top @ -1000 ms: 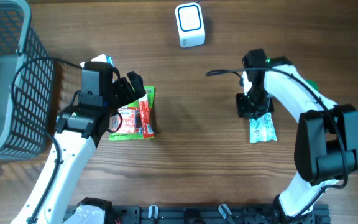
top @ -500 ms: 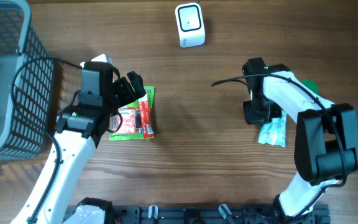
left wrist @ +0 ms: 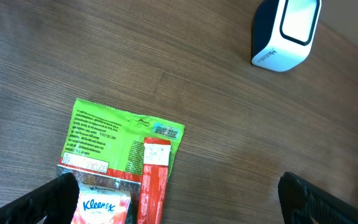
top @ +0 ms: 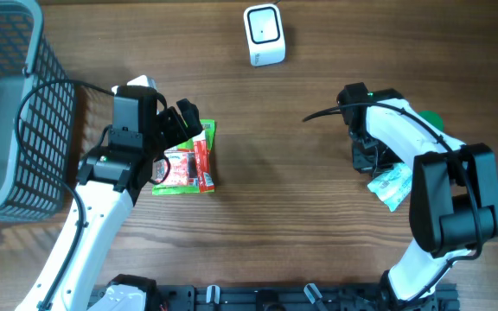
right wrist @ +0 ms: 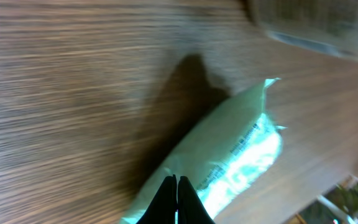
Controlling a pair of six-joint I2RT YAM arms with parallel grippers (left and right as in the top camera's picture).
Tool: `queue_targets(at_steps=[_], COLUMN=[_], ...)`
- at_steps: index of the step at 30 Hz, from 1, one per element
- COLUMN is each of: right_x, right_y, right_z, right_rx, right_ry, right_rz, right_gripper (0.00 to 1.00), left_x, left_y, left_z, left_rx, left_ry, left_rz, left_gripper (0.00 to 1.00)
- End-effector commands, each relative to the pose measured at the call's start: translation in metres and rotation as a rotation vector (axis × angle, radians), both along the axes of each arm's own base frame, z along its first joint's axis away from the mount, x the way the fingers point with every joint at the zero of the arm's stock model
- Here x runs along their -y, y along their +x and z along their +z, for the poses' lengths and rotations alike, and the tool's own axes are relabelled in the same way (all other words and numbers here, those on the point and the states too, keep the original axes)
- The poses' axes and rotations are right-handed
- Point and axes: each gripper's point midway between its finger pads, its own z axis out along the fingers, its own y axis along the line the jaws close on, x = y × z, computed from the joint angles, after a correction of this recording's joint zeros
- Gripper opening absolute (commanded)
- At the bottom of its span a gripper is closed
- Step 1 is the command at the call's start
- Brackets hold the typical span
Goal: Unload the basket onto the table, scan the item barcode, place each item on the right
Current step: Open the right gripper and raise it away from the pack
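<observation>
My right gripper (top: 373,161) is shut on the edge of a pale teal packet (top: 392,186) at the right of the table. In the right wrist view the closed fingertips (right wrist: 176,194) pinch the packet (right wrist: 241,146), which hangs tilted and throws a shadow on the wood. The white barcode scanner (top: 264,34) stands at the back centre, also in the left wrist view (left wrist: 288,31). My left gripper (top: 178,128) hovers open over a pile: a green packet (left wrist: 114,134), a red stick pack (left wrist: 154,180) and a Kleenex pack (left wrist: 101,208). Nothing is between its fingers.
A dark mesh basket (top: 7,104) fills the left edge of the table. A small green object (top: 433,119) peeks out behind the right arm. A black cable loops from the right wrist towards the table's middle.
The right gripper has moved right and towards the front, carrying the teal packet, which has turned from upright to slanted. The left arm and the pile have not moved.
</observation>
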Motion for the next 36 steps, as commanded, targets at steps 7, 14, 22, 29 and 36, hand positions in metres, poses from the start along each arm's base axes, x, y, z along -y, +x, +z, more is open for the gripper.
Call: queue_targets(at_steps=[7, 14, 22, 29, 36], right_x=[-0.018, -0.064, -0.110, -0.162, -0.175], right_y=[0.008, 0.028, 0.024, 0.008, 0.012], right_z=[0.009, 0.052, 0.085, 0.089, 0.081], right_rx=[0.037, 0.206, 0.275, 0.211, 0.239], right_ry=[0.124, 0.424, 0.707, 1.030, 1.083], right_rz=[-0.026, 0.080, 0.122, 0.136, 0.074], right_gripper=[0.04, 0.10, 0.90, 0.90, 0.84], left_x=[-0.003, -0.003, -0.003, -0.003, -0.003], left_y=[0.001, 0.001, 0.001, 0.001, 0.001], left_z=[0.001, 0.001, 0.001, 0.001, 0.001], left_rx=[0.007, 0.007, 0.007, 0.007, 0.007], left_ry=[0.016, 0.016, 0.016, 0.016, 0.016], left_rz=[-0.001, -0.001, -0.001, -0.001, -0.001], left_gripper=[1.00, 1.00, 1.00, 1.00, 1.00])
